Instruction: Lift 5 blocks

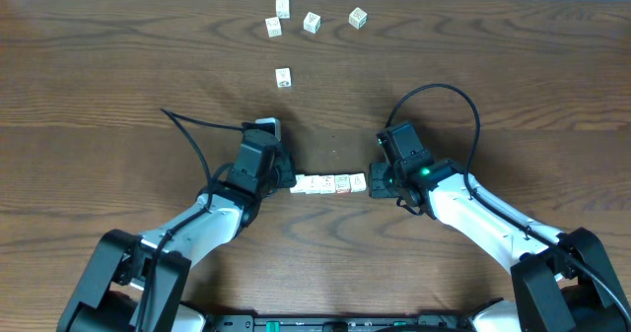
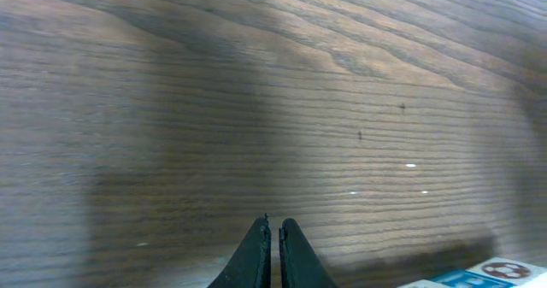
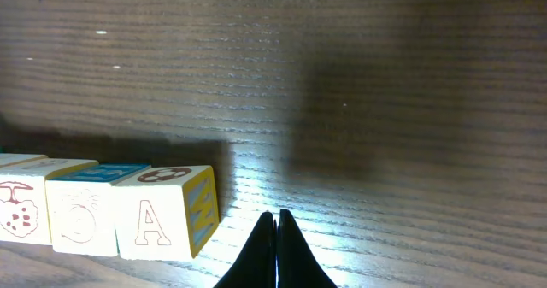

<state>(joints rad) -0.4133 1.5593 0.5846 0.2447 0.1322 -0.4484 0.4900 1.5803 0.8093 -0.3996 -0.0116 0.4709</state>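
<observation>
Five loose cubes [image 1: 312,22] beyond block row [image 1: 330,183]

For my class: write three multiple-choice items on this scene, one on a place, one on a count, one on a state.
1. Where is the row of blocks? A between the left gripper and right gripper; B at the far edge; C on an arm.
2. How many loose blocks lie beyond it? A three; B five; C eight.
3. The right gripper is: A wide open; B shut; C unseen.
Key: 1 A, a gripper sits at each end. 2 B, five counted overhead. 3 B, its fingers meet.
</observation>
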